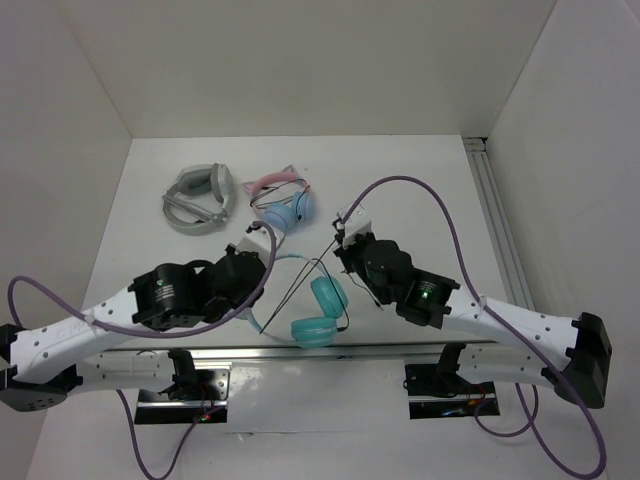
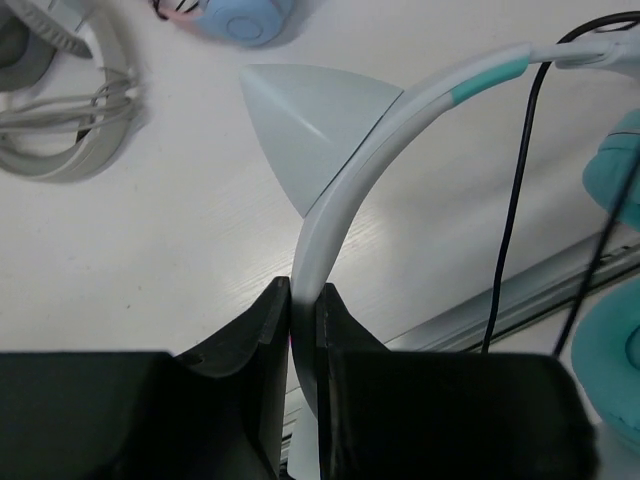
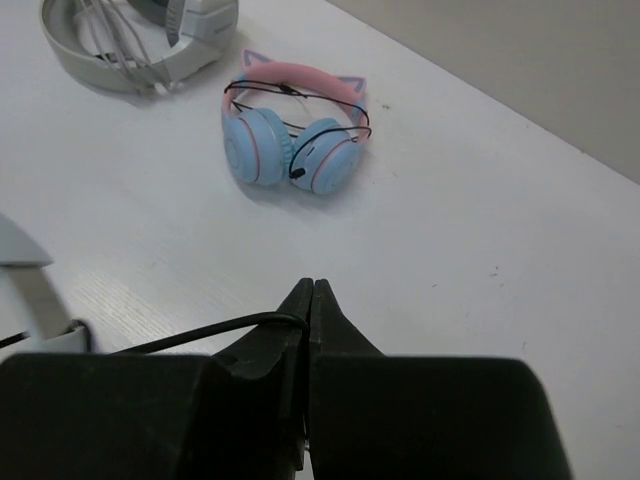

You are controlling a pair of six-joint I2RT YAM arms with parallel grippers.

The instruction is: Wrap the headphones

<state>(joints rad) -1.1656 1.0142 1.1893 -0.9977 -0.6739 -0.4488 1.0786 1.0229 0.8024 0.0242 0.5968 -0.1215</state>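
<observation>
- Pinching the pale headband (image 2: 400, 110) of the headphones (image 1: 318, 330) in the left gripper (image 2: 303, 300), shut flat on the band just below the cat-ear point (image 2: 310, 120).
- Clamping the thin black cable (image 3: 200, 335) in the right gripper (image 3: 312, 295), closed tight with only the cord between the fingers, and the cord trailing off toward 9 o'clock in that wrist view.
- Seen from above: held up at about 6 o'clock above the table (image 1: 420, 180), teal ear cups (image 1: 328, 296) close together, band arching out toward 9 o'clock into the left pinch.
- Probably early in the wrap: cable in loose bows over the cups, no turns visible round the band.
- To wrap well: hold the band as a fixed anchor, carry the cable round it in even, close loops, with light tension only.
- Avoid snagging slack on the ear point or tugging at the cup end of the cord.
- Smooth hard plastic band with a teal insert, likely slippery in a narrow pinch.
- Ear point a smooth, rounded triangle; cups round and padded-looking; cable fine and limp.
- Well apart at 11 o'clock, a pink-banded pair (image 3: 295, 130) with black cord across it; at 10 o'clock, a bulky grey-white pair (image 1: 200, 198).
</observation>
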